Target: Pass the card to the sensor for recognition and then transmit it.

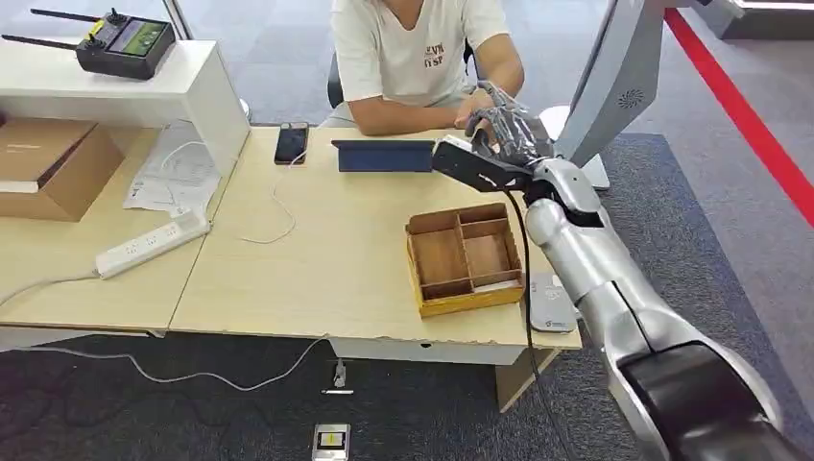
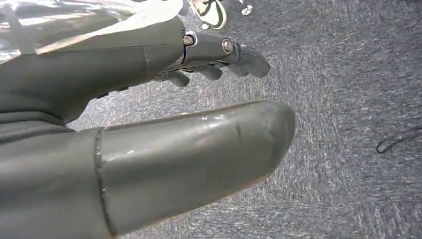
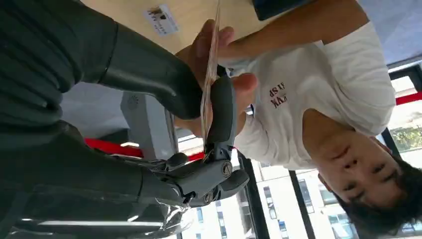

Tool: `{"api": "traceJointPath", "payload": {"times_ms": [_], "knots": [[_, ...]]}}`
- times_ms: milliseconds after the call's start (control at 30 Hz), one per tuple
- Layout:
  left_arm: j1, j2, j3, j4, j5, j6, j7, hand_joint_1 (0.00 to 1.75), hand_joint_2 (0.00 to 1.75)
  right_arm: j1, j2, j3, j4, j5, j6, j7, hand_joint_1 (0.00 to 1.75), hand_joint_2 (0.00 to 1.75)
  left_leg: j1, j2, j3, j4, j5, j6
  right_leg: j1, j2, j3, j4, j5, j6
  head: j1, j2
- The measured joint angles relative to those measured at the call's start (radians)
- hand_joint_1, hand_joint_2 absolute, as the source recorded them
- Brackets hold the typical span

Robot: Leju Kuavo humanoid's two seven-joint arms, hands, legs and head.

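Two hands meet at the far edge of the pale wooden table (image 1: 317, 259): the robot's dark-fingered right hand (image 1: 504, 125) and the hand of a person in a white printed T-shirt (image 1: 413, 48) seated across from it. In the right wrist view, a thin pale card (image 3: 211, 69), seen edge-on, is pinched between the thick grey thumb and a darker finger of the right hand (image 3: 199, 99), while the person's fingers (image 3: 214, 42) wrap around the card's outer end, so both grip it together. The card thus sits beyond the far right corner of the table, above the person's forearm.

Near the middle of the table's far edge lies a dark blue flat tablet-like device (image 1: 384, 156), with a black smartphone (image 1: 291, 142) beside it. Closer to the table's front right stands a shallow brown wooden tray with compartments (image 1: 466, 257), and just beside the tray, at the table's right edge, a small grey flat sensor pad (image 1: 550, 305). A white power strip (image 1: 152, 244) lies toward the table's left.

The left hand (image 2: 149, 124) hangs over grey carpet, holding nothing, fingers loosely apart.
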Motion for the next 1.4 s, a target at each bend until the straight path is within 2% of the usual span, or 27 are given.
{"api": "traceJointPath", "payload": {"times_ms": [400,433,467,700,733,900,1067,1233,1267,1333,1400], "knots": [[0.002,0.012,-0.003,0.000,0.000,-0.009,0.001,0.00,0.00,-0.017,0.010,0.005,0.120,-0.008,0.016,0.032,1.75,1.75,0.000,0.000,0.000,0.000,0.000,0.000,0.000,0.000,0.000,0.000,0.000,0.000,0.000,0.000],[0.003,0.013,-0.005,0.000,0.000,-0.009,0.003,0.00,0.00,-0.016,0.010,0.005,0.125,-0.009,0.015,0.032,1.08,1.75,0.000,0.000,0.000,0.000,0.000,0.000,0.000,0.000,0.000,0.000,0.000,0.000,0.000,0.000],[0.003,0.014,-0.006,0.000,0.000,-0.009,0.003,0.00,0.00,-0.017,0.011,0.005,0.129,-0.009,0.014,0.032,0.00,1.75,0.000,0.000,0.000,0.000,0.000,0.000,0.000,0.000,0.000,0.000,0.000,0.000,0.000,0.000],[0.003,0.014,-0.009,0.000,0.000,-0.009,0.003,0.00,0.00,-0.026,0.014,0.006,0.151,-0.022,-0.029,0.017,0.00,1.75,0.000,0.000,0.000,0.000,0.000,0.000,0.000,0.000,0.000,0.000,0.000,0.000,0.000,0.000],[0.003,0.014,-0.010,0.000,0.000,-0.008,0.003,0.00,0.00,-0.026,0.014,0.006,0.152,-0.024,-0.032,0.014,0.00,0.00,0.000,0.000,0.000,0.000,0.000,0.000,0.000,0.000,0.000,0.000,0.000,0.000,0.000,0.000],[0.003,0.014,-0.015,0.000,0.002,-0.004,0.013,0.00,0.00,-0.031,0.021,0.006,0.160,-0.040,-0.055,-0.009,0.00,0.00,0.000,0.000,0.000,0.000,0.000,0.000,0.000,0.000,0.000,0.000,0.000,0.000,0.000,0.000],[0.003,0.014,-0.015,0.000,0.008,-0.001,0.016,0.00,0.00,-0.044,0.027,0.006,0.159,-0.088,-0.093,-0.059,0.00,0.00,0.000,0.000,0.000,0.000,0.000,0.000,0.000,0.000,0.000,0.000,0.000,0.000,0.000,0.000],[0.004,0.013,-0.015,0.000,0.024,0.016,0.023,0.00,0.00,-0.064,0.025,-0.019,0.136,-0.275,-0.130,-0.166,0.00,0.00,0.000,0.000,0.000,0.000,0.000,0.000,0.000,0.000,0.000,0.000,0.000,0.000,0.000,0.000],[0.004,0.013,-0.015,0.000,0.026,0.016,0.024,0.00,0.00,-0.067,0.023,-0.026,0.127,-0.311,-0.130,-0.180,0.00,1.75,0.000,0.000,0.001,0.000,0.000,0.000,0.000,0.000,0.000,0.000,0.000,0.000,0.000,0.000],[0.004,0.011,-0.015,0.000,0.027,0.016,0.025,0.00,0.00,-0.071,0.015,-0.042,0.106,-0.375,-0.132,-0.200,0.00,1.75,0.000,0.000,0.000,0.000,0.000,0.000,0.000,0.000,0.000,0.000,0.000,0.000,0.000,0.000],[0.004,0.008,-0.015,0.000,0.033,0.018,0.026,0.00,0.00,-0.061,-0.006,-0.068,0.049,-0.459,-0.139,-0.192,0.00,1.75,0.000,0.000,0.001,0.001,0.000,0.000,0.000,0.000,-0.001,-0.001,0.000,0.000,-0.001,0.000]]}}
